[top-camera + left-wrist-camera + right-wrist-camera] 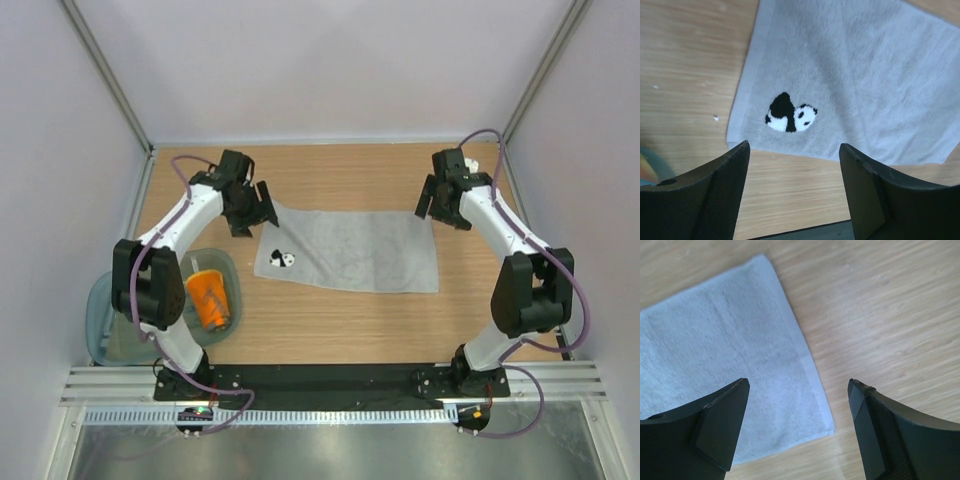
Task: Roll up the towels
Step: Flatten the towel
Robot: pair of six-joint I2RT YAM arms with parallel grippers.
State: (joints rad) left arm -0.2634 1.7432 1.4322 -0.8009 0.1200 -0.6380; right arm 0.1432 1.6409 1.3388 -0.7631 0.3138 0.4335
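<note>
Flatly, grey towel (350,250) on wooden table (330,320); pale walls (320,70) around

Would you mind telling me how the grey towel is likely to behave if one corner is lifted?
Probably floppy: the grey towel lies flat and thin on the table, so a lifted corner should drape. Its fuzzy surface looks grippy, not slippery.
</note>
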